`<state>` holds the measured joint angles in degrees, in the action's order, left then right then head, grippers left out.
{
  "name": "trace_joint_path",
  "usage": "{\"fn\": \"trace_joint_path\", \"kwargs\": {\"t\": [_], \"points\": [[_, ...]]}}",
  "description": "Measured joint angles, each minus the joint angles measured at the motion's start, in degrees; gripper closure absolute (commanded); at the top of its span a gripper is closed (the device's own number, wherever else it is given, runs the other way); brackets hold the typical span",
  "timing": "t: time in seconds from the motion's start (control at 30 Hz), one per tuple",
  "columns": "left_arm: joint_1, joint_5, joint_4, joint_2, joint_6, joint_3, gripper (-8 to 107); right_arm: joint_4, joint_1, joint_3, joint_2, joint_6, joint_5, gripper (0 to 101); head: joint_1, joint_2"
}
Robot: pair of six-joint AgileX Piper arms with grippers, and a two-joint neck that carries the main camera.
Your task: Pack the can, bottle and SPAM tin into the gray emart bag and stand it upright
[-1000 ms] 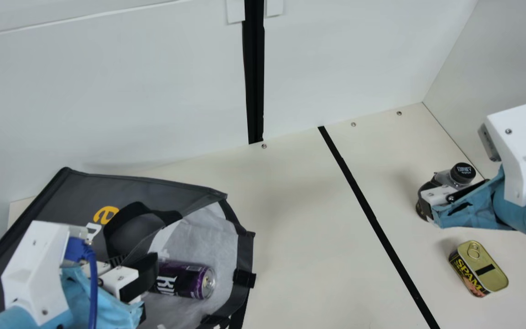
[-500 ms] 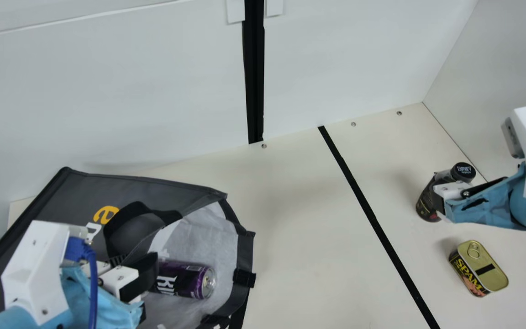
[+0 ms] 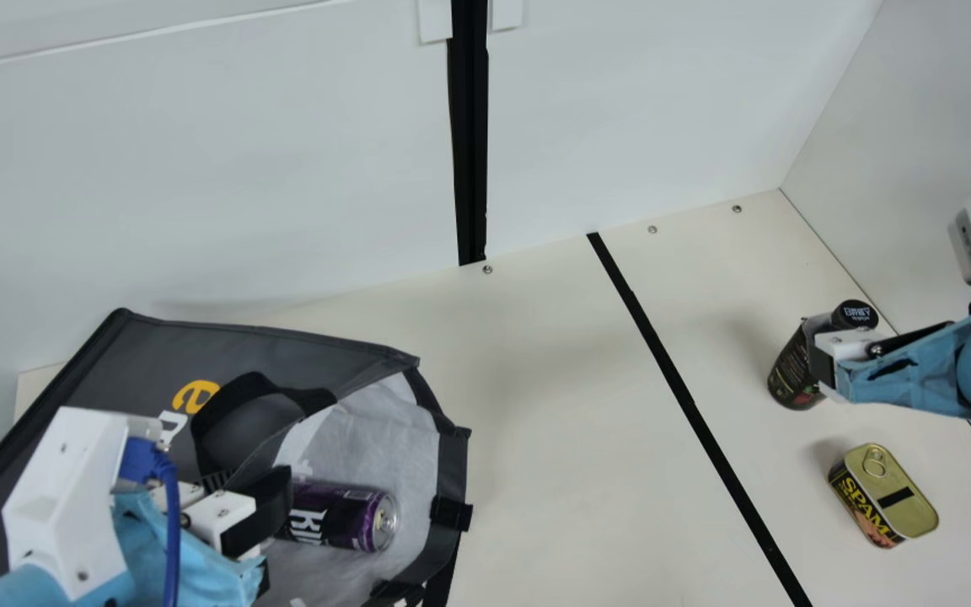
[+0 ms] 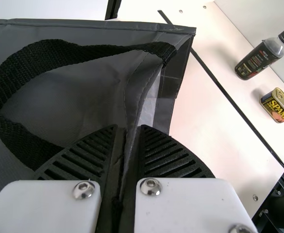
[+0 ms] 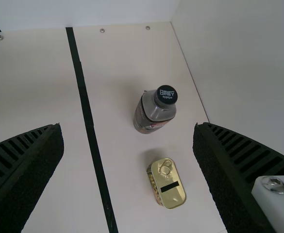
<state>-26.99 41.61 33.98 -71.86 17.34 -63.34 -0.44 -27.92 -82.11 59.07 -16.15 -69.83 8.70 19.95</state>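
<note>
While the left pincer pinches the gray emart bag, can inside, fetching the bottle seems current; the wide-set right pincer should straddle it.

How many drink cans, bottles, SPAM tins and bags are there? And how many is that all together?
Drink can: 1
Bottle: 1
SPAM tin: 1
Gray bag: 1
Total: 4
</note>
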Motion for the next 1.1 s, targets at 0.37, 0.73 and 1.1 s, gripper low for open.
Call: {"fn": "trace_joint_path", "kwargs": {"t": [0.37, 0.73, 1.1], "points": [[0.0, 0.0, 0.0, 0.0, 0.0, 0.0, 107, 2.5, -3.2, -0.3, 2.3, -3.2, 0.0, 6, 0.0, 0.0], [0.0, 0.0, 0.0, 0.0, 0.0, 0.0, 107, 5.4, -8.1, -1.1, 6.8, -7.6, 0.8, 6, 0.0, 0.0], [0.0, 0.0, 0.0, 0.0, 0.0, 0.0, 107, 6.5, -10.3, -0.3, 11.9, -9.7, 4.1, 6, 0.0, 0.0]]}}
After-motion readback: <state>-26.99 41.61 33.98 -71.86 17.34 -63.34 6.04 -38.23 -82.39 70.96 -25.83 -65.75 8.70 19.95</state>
